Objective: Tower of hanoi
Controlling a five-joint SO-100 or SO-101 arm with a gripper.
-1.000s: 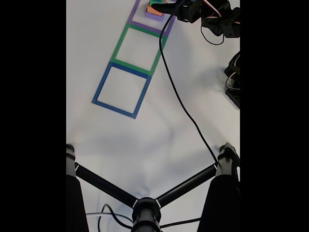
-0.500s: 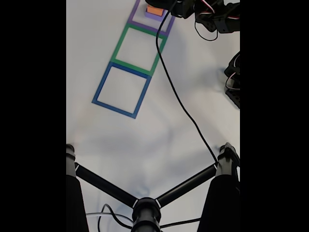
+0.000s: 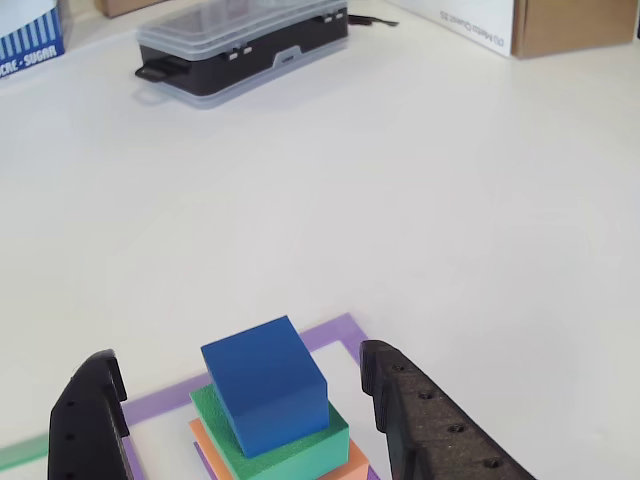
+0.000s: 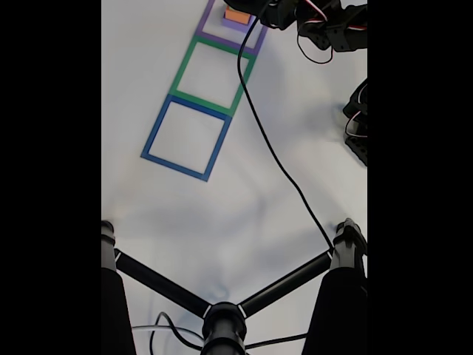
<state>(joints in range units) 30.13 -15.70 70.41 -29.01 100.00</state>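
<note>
The blue cube is seen topping the green block and orange block, stacked inside the purple tape outline at the top edge of the other view. The gripper is spread wide, one finger on each side of the cube and apart from it. If closed off-centre, the stack could be toppled.
</note>
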